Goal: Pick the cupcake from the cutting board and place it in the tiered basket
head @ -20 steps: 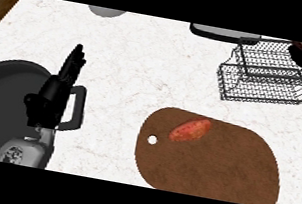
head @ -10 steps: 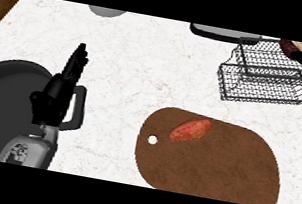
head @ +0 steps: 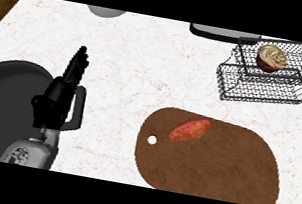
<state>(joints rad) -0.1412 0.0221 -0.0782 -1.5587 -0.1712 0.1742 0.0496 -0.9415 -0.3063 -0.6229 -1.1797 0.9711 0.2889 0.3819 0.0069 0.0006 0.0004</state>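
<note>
One cupcake (head: pixel 272 58) sits in the basket (head: pixel 270 84), well apart from my left hand (head: pixel 62 93), fingers straight; my right hand is barely visible, its state unclear.

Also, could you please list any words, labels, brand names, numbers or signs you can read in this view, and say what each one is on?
None: no readable text shows anywhere in the head view.
The cupcake, the tiered basket, the cutting board and the sweet potato are all unmarked.
The pale patch on the left forearm has small dark spots, but they form no letters or numbers I can read.
</note>
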